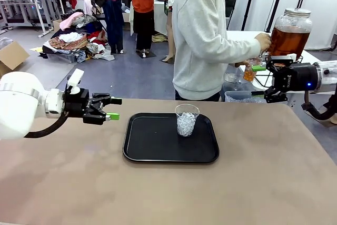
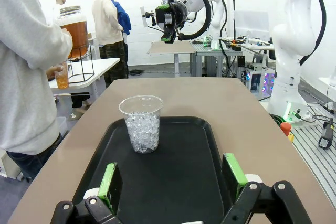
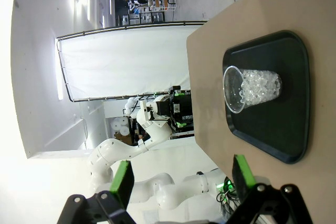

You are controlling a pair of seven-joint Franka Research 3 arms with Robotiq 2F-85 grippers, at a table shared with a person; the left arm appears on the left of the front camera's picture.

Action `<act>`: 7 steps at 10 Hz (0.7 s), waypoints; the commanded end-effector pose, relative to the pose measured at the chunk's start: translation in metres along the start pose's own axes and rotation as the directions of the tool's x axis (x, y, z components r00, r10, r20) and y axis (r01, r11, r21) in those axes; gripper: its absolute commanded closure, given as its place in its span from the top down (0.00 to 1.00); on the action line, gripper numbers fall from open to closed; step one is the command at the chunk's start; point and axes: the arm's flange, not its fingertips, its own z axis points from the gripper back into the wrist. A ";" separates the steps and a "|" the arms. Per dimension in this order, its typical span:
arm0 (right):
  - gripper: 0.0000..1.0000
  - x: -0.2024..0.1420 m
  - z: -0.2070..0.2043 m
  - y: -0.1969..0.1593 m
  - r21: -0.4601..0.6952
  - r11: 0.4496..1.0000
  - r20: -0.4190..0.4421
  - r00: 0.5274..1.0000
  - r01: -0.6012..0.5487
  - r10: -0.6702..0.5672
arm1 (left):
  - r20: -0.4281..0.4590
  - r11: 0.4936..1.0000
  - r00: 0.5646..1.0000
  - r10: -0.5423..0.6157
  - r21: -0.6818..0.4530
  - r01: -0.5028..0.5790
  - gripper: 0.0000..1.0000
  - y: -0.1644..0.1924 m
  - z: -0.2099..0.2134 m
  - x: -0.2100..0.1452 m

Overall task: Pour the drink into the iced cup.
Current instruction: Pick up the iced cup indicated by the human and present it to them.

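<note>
Okay, near to far. Both sets spread wide, nothing held. My left jaws hover level over the bench (image 1: 158,193) at the tray's (image 1: 152,146) 9 o'clock, fingers aimed toward 3. My right jaws hang high over the bench's right part at 2 o'clock, aimed back toward 9.

The iced cup (image 1: 187,120) stands upright on the tray near its 12 to 1 o'clock edge, ice most of the way up. My read: thin clear plastic, light, wall buckles under a hard squeeze, maybe slick from the cold. Take it mid-wall below the rim, gently, or leave it standing as the target.

Beyond, the person's hand (image 1: 262,40) is at the jar (image 1: 295,20), with a small cup (image 1: 250,73) of amber liquid held beside it. The drink (image 1: 287,41) sits in that big glass jar at 1 to 2 o'clock on a separate table. Heavy, fragile, sloshy, so not my grab. The small cup looks like the handoff.
</note>
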 end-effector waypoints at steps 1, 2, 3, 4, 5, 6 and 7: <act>1.00 0.000 0.000 0.001 0.004 1.000 0.000 1.000 -0.001 0.001 | 0.002 1.000 1.000 -0.006 -0.001 0.006 1.00 0.000 0.000 0.001; 1.00 0.000 0.000 0.001 0.004 1.000 0.000 1.000 -0.001 0.001 | 0.002 1.000 1.000 -0.006 -0.001 0.006 1.00 0.000 0.000 0.001; 1.00 0.000 0.000 0.001 0.004 1.000 0.000 1.000 -0.001 0.001 | 0.002 1.000 1.000 -0.006 -0.001 0.006 1.00 0.000 0.000 0.001; 1.00 0.000 0.000 0.001 0.004 1.000 0.000 1.000 -0.001 0.001 | 0.002 1.000 1.000 -0.006 -0.001 0.006 1.00 0.000 0.000 0.001; 1.00 0.000 0.000 0.001 0.004 1.000 0.000 1.000 -0.001 0.001 | 0.002 1.000 1.000 -0.006 -0.001 0.006 1.00 0.000 0.000 0.001; 1.00 0.000 0.000 0.001 0.004 1.000 0.000 1.000 -0.001 0.001 | 0.002 1.000 1.000 -0.006 -0.001 0.006 1.00 0.000 0.000 0.001; 1.00 0.000 0.000 0.001 0.004 1.000 0.000 1.000 -0.001 0.001 | 0.002 1.000 1.000 -0.006 -0.001 0.006 1.00 0.000 0.000 0.001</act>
